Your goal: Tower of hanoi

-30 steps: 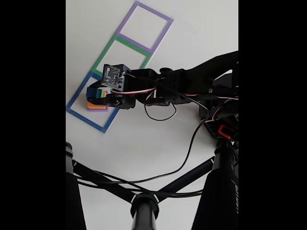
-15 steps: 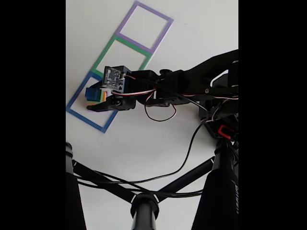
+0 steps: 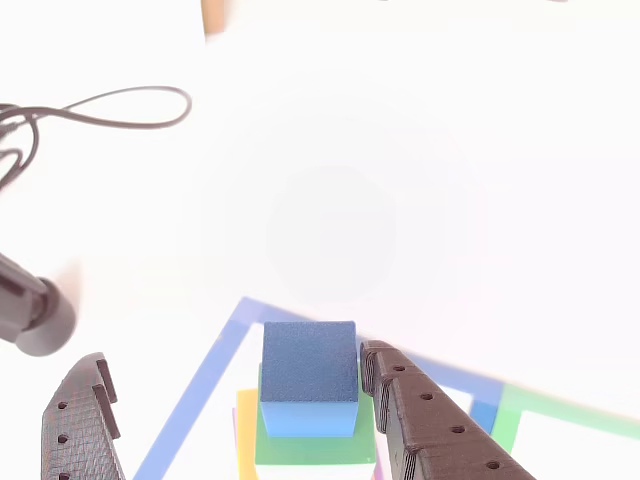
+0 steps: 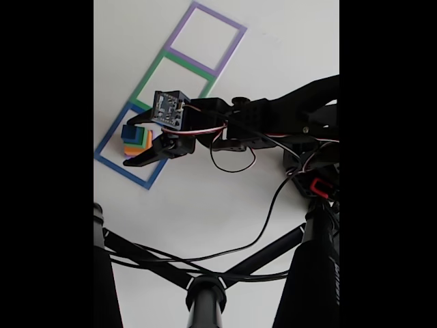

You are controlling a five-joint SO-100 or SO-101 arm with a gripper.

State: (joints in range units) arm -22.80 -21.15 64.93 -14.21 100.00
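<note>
The tower of hanoi is a stack of cubes point(image 4: 134, 140) standing inside the blue outline square point(image 4: 104, 145). In the other view, the blue cube point(image 3: 310, 385) sits on top, on a wider green cube point(image 3: 300, 448), with orange point(image 3: 246, 430) and purple edges showing below. My gripper point(image 4: 128, 142) is open and straddles the stack, one finger on each side. In the other view the right finger point(image 3: 420, 420) is close beside the blue cube, while the left finger point(image 3: 80, 425) stands well apart. Nothing is held in my gripper point(image 3: 232, 360).
A green outline square point(image 4: 147, 80) and a purple one point(image 4: 179, 37) continue the strip beyond the blue one. Black tripod legs point(image 4: 205, 287) and a cable point(image 4: 266, 219) cross the near table. A cable loop point(image 3: 110, 110) and a black rounded part point(image 3: 25, 315) lie at the left.
The jaws have spread apart over the stack, uncovering the blue cube on top. The wrist has shifted slightly, and the stack has stayed in the blue square.
</note>
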